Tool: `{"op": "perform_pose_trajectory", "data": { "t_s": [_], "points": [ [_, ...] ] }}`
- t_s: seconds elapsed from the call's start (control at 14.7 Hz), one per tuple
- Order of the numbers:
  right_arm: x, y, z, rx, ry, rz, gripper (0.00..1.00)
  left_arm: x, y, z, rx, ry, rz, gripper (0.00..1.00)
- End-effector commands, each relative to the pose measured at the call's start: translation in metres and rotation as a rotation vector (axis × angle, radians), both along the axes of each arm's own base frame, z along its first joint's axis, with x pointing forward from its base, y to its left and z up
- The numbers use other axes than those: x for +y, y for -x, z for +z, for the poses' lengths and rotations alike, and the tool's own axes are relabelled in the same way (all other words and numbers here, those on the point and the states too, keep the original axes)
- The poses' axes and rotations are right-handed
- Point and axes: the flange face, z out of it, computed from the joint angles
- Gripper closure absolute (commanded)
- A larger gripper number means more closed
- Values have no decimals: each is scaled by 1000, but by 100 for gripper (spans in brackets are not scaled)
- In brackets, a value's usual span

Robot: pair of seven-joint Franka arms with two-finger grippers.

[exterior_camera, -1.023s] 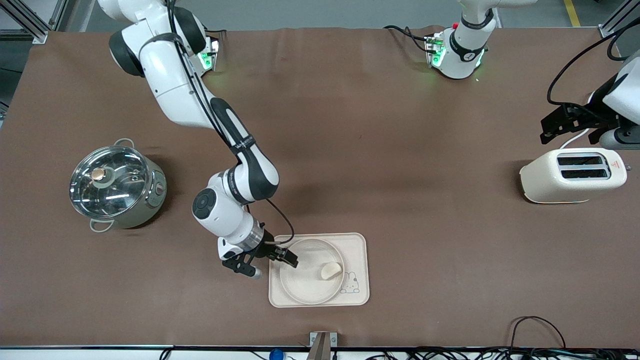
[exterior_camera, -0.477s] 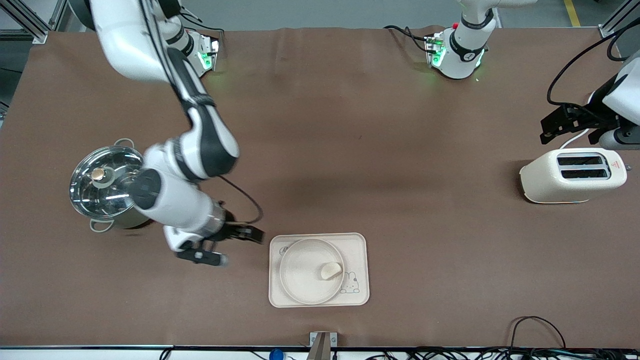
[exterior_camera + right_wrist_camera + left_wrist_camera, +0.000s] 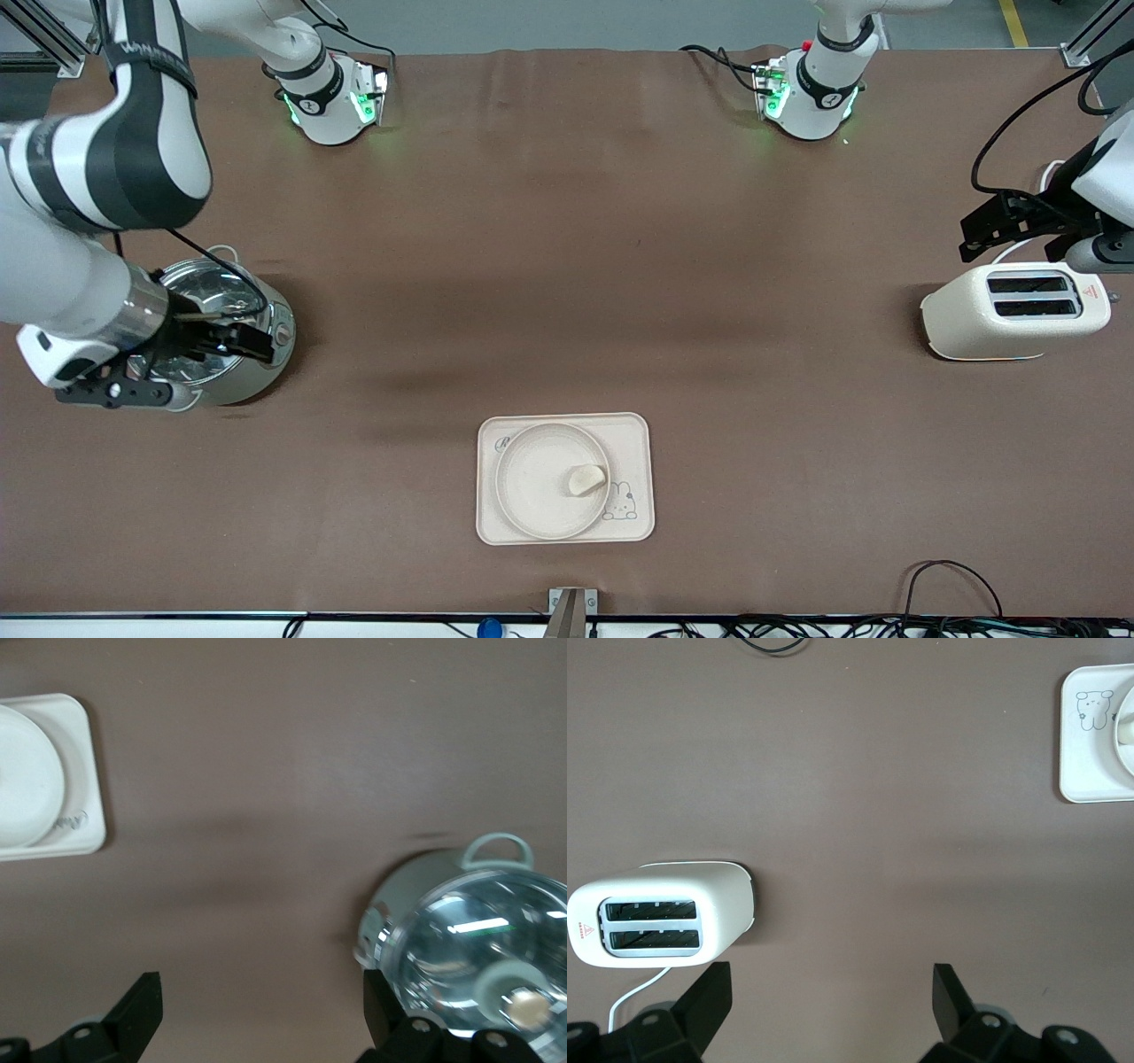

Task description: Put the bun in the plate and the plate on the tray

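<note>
The bun (image 3: 586,479) lies in the round plate (image 3: 532,478), near its rim beside the rabbit drawing. The plate sits on the rabbit tray (image 3: 633,434), which is on the table near the front camera's edge. My right gripper (image 3: 217,368) is open and empty, up over the pot's edge at the right arm's end, well away from the tray. Its wrist view (image 3: 261,1001) shows the plate (image 3: 27,780) on the tray (image 3: 84,828). My left gripper (image 3: 970,237) is open and empty above the toaster and waits; its wrist view (image 3: 830,992) shows the tray (image 3: 1085,771).
A steel pot with a glass lid (image 3: 208,328) stands at the right arm's end; it also shows in the right wrist view (image 3: 469,939). A cream toaster (image 3: 1014,310) stands at the left arm's end and shows in the left wrist view (image 3: 656,921). Cables (image 3: 948,576) lie at the table's front edge.
My right gripper has let go of the plate and drawn away from the tray, rising toward the pot at its end of the table. Plate, bun and tray stay put. The left arm barely moved.
</note>
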Motion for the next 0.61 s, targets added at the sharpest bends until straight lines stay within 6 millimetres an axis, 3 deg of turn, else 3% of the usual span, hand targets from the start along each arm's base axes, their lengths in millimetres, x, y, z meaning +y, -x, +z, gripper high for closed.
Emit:
{"op": "perform_pose_trajectory", "data": {
  "t_s": [0.0, 0.27, 0.48, 0.55],
  "points": [
    [-21, 34, 37, 22, 57, 18, 0, 3, -4, 6, -10, 2, -11, 0],
    [-95, 94, 99, 36, 18, -4, 0, 4, -3, 8, -13, 8, -11, 0],
    [-125, 137, 111, 17, 33, 9, 0, 4, -3, 7, -11, 8, -11, 0],
    [-126, 148, 112, -1, 32, 6, 0, 4, -3, 8, -13, 8, -8, 0]
  ]
}}
